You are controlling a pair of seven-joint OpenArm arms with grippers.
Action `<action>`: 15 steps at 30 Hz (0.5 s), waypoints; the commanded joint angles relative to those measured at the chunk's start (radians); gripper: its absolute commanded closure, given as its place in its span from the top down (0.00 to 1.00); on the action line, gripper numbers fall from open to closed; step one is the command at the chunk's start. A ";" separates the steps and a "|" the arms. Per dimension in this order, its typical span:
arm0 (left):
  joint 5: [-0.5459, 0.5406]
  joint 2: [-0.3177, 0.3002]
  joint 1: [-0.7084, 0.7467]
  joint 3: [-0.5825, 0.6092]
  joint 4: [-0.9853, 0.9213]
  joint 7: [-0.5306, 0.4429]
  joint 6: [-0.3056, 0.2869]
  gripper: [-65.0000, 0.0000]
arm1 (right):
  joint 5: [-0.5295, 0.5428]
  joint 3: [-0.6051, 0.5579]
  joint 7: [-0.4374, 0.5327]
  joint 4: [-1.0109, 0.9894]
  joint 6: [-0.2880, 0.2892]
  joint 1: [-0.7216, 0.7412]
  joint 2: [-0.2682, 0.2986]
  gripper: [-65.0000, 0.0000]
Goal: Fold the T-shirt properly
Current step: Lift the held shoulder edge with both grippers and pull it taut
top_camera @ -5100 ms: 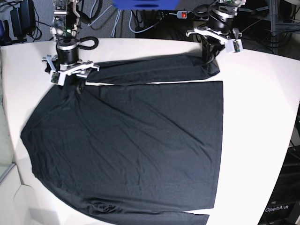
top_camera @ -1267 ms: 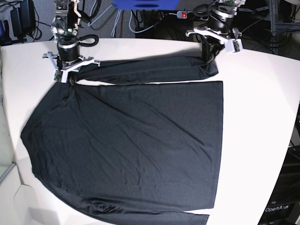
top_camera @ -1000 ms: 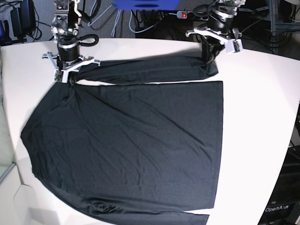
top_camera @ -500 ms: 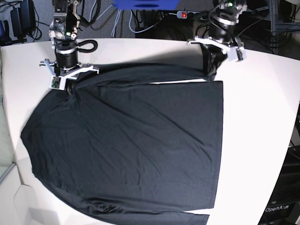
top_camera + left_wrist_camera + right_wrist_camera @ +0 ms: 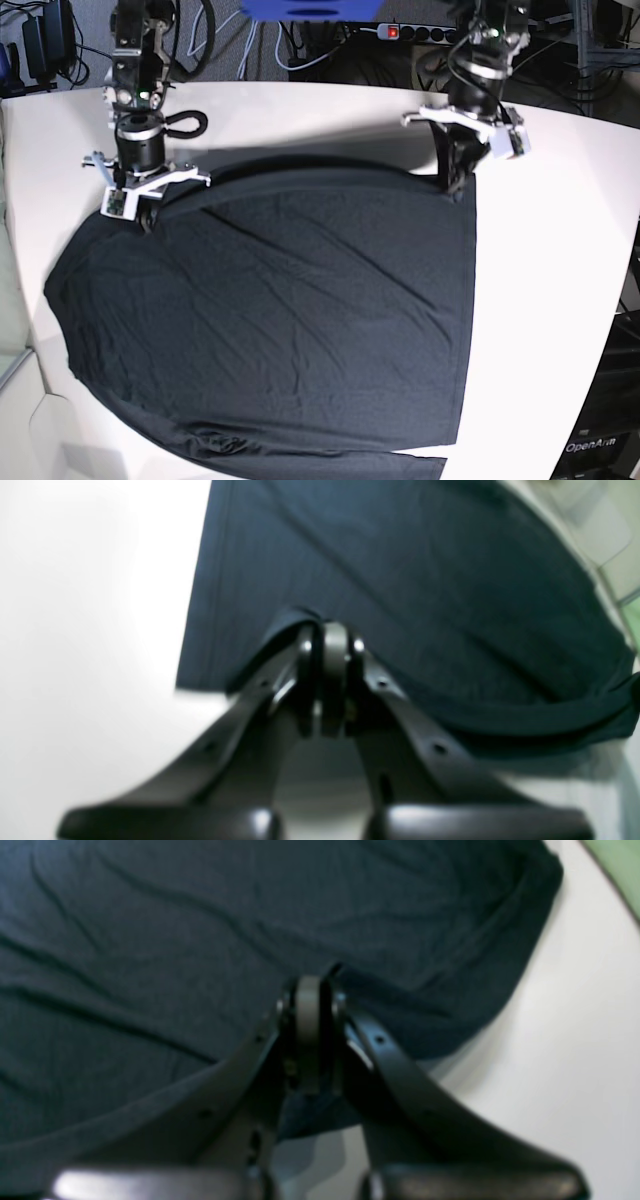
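Observation:
The black T-shirt lies spread flat on the white table, its far sleeve drawn in along the body's top edge. At the body's far right corner, my left gripper is shut on the sleeve end. The left wrist view shows its fingertips pinching a fold of dark fabric. My right gripper is shut on the shirt near the far left shoulder. In the right wrist view its tips clamp the cloth.
A power strip with a red switch and loose cables lie behind the table's far edge. The table's left edge drops off beside the shirt's collar side. The other sleeve runs along the near edge.
Both grippers have come toward the near side with the far sleeve. The white strip of table between sleeve and body has closed, and the sleeve now lies on the body's top edge.

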 commanded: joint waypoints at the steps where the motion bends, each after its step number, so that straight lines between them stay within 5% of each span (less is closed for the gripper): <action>1: -0.006 -0.002 -0.002 -0.004 0.011 -0.030 -0.006 0.00 | -0.003 0.000 0.027 0.013 -0.001 0.020 0.005 0.00; 15: -0.006 -0.002 -0.091 -0.005 -0.065 -0.030 -0.005 0.00 | -0.003 -0.002 0.027 -0.095 0.001 0.150 0.008 0.00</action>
